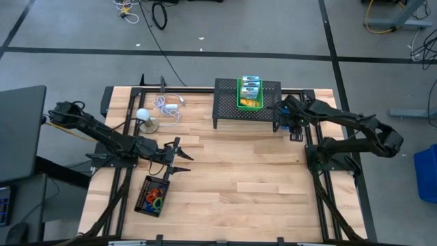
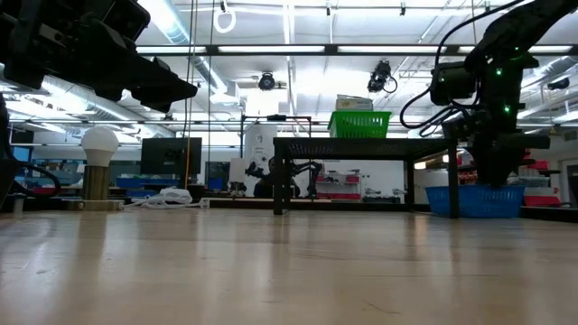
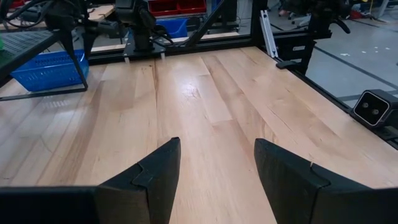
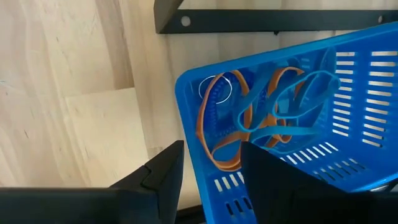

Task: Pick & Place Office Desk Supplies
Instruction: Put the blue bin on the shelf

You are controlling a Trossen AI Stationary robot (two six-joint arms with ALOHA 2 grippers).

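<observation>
Loops (image 4: 261, 118) (orange, blue) inside blue basket (image 4: 193, 93) — light, floppy, tangled; pinch one strand. Right gripper (image 4: 211, 174) open astride basket wall; left gripper (image 3: 214, 174) open, well away.

Pale wood desk (image 3: 205, 106), planked, smooth, slight sheen. Below right gripper (image 4: 208, 171): glossy blue slotted plastic basket (image 4: 348, 81), rubbery orange and blue loops (image 4: 261, 118). Matt black perforated metal shelf (image 1: 229, 102); glossy green plastic basket (image 1: 240, 98).
</observation>
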